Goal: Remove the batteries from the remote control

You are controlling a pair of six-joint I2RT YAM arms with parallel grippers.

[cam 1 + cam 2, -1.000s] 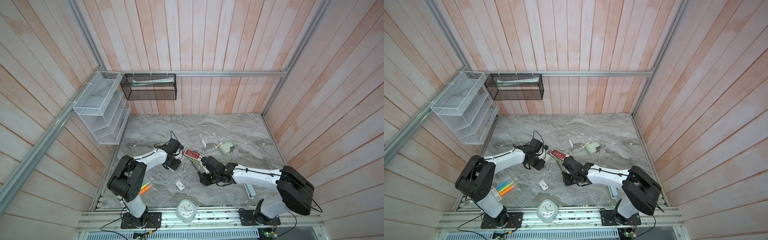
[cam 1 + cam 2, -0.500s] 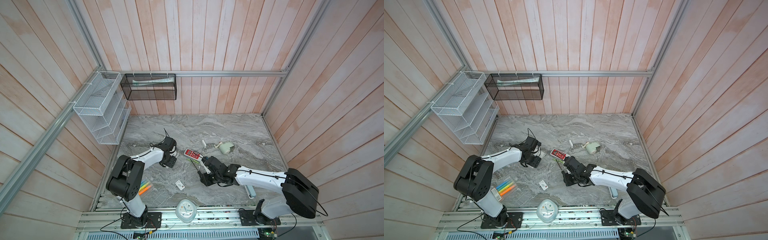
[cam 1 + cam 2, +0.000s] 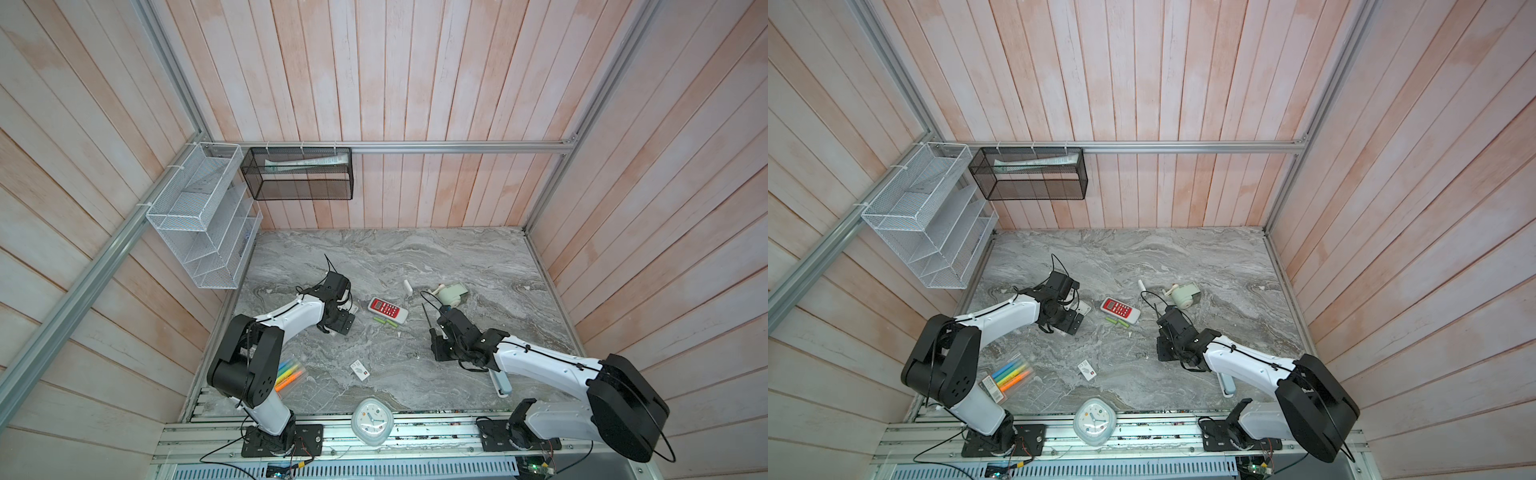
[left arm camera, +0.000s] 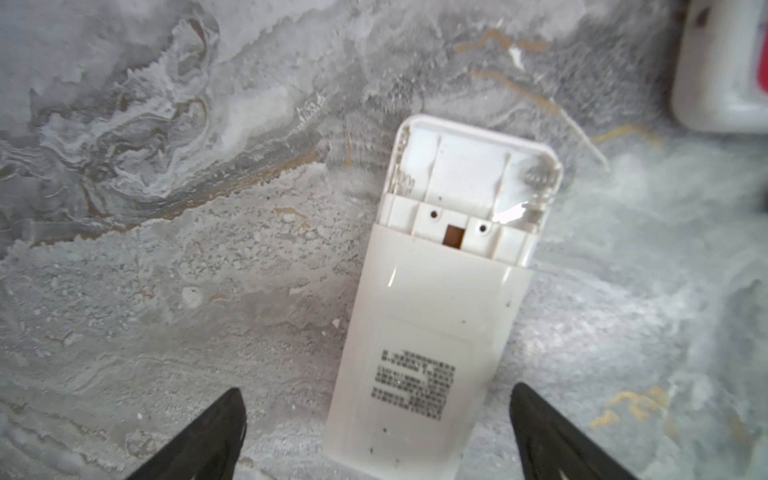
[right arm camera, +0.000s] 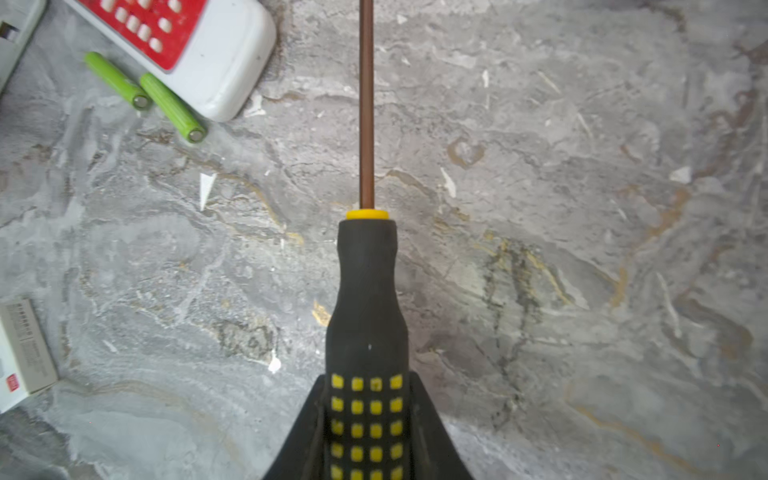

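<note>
Black handle with yellow studs: the screwdriver (image 5: 368,299) is clamped between the jaws of the right gripper (image 5: 365,399). Its shaft points straight ahead over the grey marble tabletop (image 5: 540,208), and the tip runs out of the wrist view.

Off to one side of the shaft, two lime green batteries (image 5: 170,106) lie loose on the marble. They are nearly parallel and just beside the long edge of a red-faced remote (image 5: 178,37). In both top views this pair sits between the two arms.

The left gripper (image 4: 376,392) has its jaws spread wide and holds nothing. Its fingers (image 4: 216,432) straddle one end of a white remote (image 4: 436,316), with a gap on each side. That remote lies flat, back upward, with its printed label showing. The battery bay (image 4: 469,166) at its other end is uncovered, and contact springs are visible.
</note>
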